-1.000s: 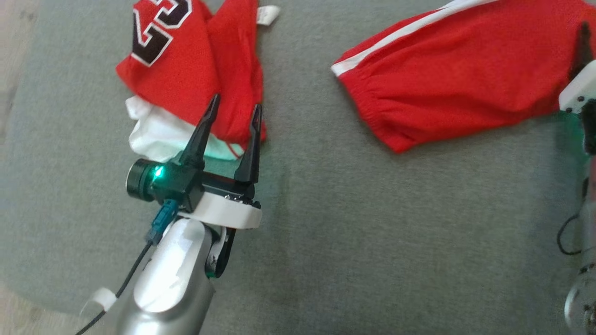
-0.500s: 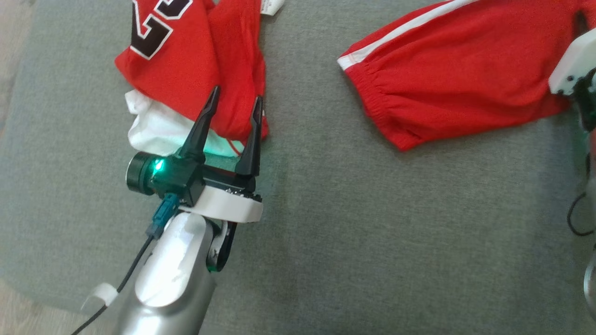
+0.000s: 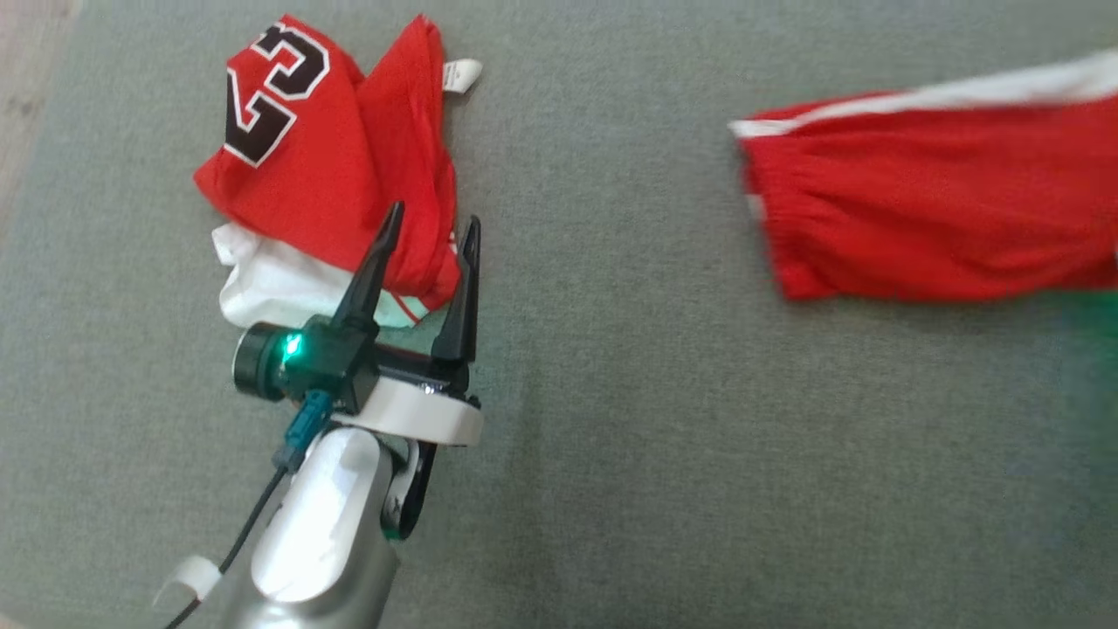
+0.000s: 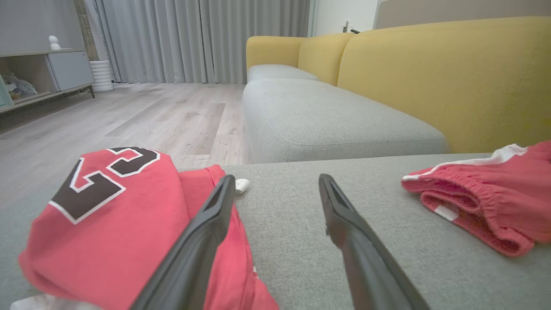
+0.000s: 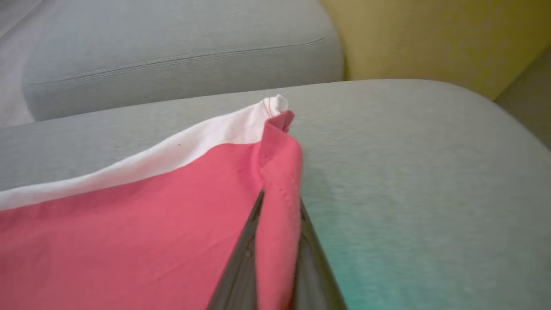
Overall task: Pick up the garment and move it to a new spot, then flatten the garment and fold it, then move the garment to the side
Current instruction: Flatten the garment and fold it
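Observation:
Red shorts with a white side stripe (image 3: 926,210) lie on the grey cushion at the right, blurred in the head view. My right gripper (image 5: 280,202) is shut on a folded edge of the shorts (image 5: 129,224), and red cloth stands pinched between its two dark fingers. My left gripper (image 3: 434,214) is open, with its fingers over the lower edge of a crumpled red jersey numbered 23 (image 3: 314,175). In the left wrist view the left gripper (image 4: 275,178) has bare cushion between its tips, the jersey (image 4: 107,224) to its left and the shorts (image 4: 486,202) to its right.
A white garment (image 3: 262,284) sticks out from under the jersey. The grey cushion (image 3: 655,437) spreads between the two red garments. A yellow sofa back (image 4: 430,77) rises behind, with a wooden floor (image 4: 150,116) and a low cabinet (image 4: 43,73) beyond.
My right gripper has shut on the edge of the shorts, and the shorts have slid right, away from the jersey. The head camera has shifted. The left gripper stays open in place.

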Robot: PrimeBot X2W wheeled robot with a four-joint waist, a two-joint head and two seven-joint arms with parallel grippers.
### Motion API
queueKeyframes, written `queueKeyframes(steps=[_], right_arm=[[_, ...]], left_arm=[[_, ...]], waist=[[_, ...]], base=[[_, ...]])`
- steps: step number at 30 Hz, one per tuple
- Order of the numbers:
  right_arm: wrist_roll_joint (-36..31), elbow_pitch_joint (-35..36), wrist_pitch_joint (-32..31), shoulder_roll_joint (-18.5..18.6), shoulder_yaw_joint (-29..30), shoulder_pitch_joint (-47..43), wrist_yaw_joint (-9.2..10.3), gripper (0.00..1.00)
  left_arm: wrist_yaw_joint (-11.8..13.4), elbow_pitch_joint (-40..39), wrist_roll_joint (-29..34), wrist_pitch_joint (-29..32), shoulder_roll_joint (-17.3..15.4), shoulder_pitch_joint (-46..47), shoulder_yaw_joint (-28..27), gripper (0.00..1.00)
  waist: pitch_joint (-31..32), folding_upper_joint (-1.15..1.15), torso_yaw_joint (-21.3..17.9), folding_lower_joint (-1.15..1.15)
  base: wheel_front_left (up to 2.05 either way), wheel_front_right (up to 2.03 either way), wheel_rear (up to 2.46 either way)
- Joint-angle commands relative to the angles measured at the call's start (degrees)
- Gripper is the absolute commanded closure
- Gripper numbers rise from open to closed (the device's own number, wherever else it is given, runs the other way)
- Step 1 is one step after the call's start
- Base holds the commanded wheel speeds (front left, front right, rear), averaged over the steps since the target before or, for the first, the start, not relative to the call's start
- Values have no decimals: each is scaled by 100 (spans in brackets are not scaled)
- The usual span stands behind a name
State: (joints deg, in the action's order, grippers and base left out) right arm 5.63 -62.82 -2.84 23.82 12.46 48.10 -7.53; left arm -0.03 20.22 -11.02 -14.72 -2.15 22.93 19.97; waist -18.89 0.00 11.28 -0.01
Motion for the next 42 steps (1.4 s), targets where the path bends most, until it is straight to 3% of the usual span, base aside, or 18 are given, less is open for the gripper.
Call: queueKeyframes(steps=[1,8,17,29,42], right_arm=[[13,127,86,143,-11,-67,4,100],[-277,-135,354,424,733,-377,4,100],[-486,-44,863,-66,966,-226,4,100],[8,569,1216,-1260,81,-200,4,100],[473,752,1229,-1897,-913,-697,4,100]], left_arm=[[-12,-151,46,-28,-74,21,-221,0],[-75,-153,113,-28,-73,-130,-317,0],[-110,-86,175,-28,-73,-230,-394,0],[-87,-32,133,-28,-73,-374,-423,0],[-66,-3,78,-28,-73,-455,-384,0]], waist=[[74,0,-44,1],[171,0,-53,1],[389,0,-98,1],[889,0,-74,1],[999,0,95,1]], base=[[0,0,0],[0,0,0],[0,0,0],[0,0,0],[0,0,0]])
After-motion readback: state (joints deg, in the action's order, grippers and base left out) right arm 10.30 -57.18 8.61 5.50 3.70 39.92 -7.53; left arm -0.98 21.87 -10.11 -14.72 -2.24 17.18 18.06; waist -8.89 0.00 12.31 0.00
